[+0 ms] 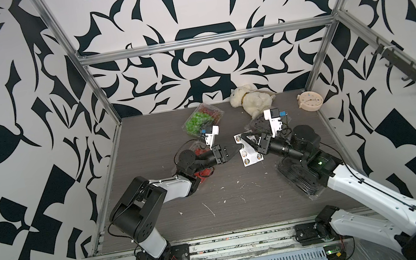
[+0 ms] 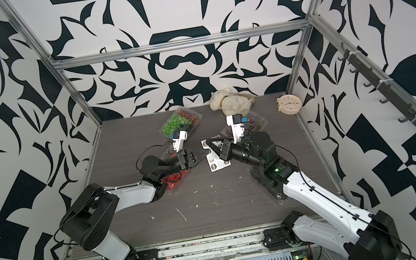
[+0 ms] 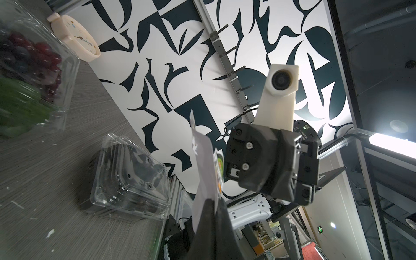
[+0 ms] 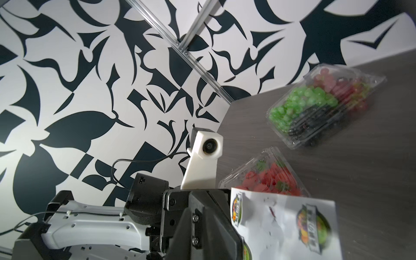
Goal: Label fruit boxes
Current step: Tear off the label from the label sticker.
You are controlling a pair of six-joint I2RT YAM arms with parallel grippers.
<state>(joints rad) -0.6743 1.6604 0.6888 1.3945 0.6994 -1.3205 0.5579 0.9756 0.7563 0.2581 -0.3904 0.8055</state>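
well, clear lidded fruit boxes (image 1: 201,120)

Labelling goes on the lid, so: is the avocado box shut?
Shut: the left wrist view shows the avocado box with its clear lid seated flat on its base.

The sticker sheet (image 1: 255,157) is looked down on from high and far in both top views, together with the whole surface (image 1: 241,201), and is faced closely from opposite sides by the upward-tilted wrist cameras.
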